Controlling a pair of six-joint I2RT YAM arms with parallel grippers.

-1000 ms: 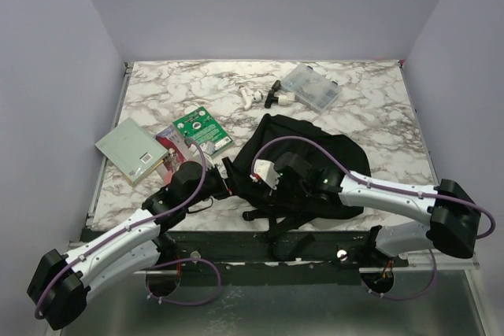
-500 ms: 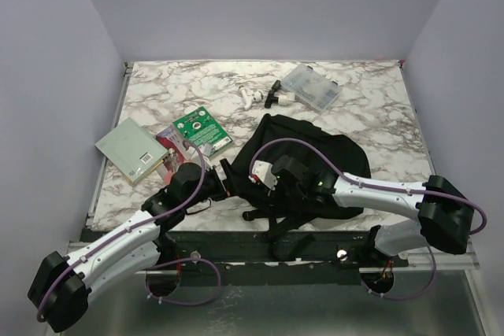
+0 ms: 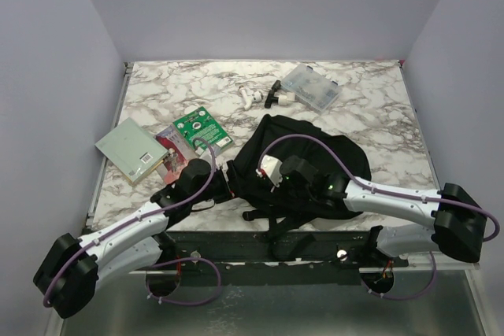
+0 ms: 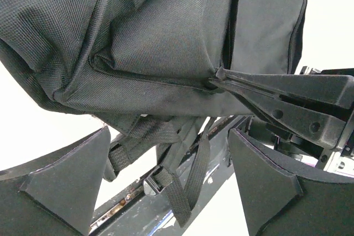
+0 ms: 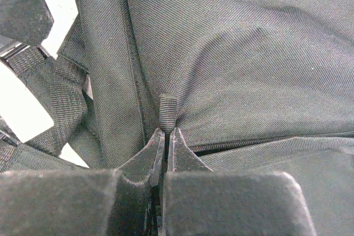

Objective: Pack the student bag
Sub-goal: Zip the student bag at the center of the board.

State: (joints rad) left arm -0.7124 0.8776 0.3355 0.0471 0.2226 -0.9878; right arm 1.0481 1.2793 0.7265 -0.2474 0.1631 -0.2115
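Right jaws now pressed together, pinching zip pull [image 5: 167, 109] of black backpack [image 3: 287, 123]; a sec ago they stood apart over same spot. Pull tab pokes out just past tips, zip line runs off to their right. Left jaws spread wide, gripping nothing. Bag's side lies just ahead betw. them, shoulder straps [image 4: 182, 169] hanging below. Left arm [image 3: 126, 230] has lowered a little. Backpack lies on marble tabletop [image 3: 173, 88], directly under right jaws. Clear compartment box [image 3: 310, 86] well beyond both jaws, unmoved.
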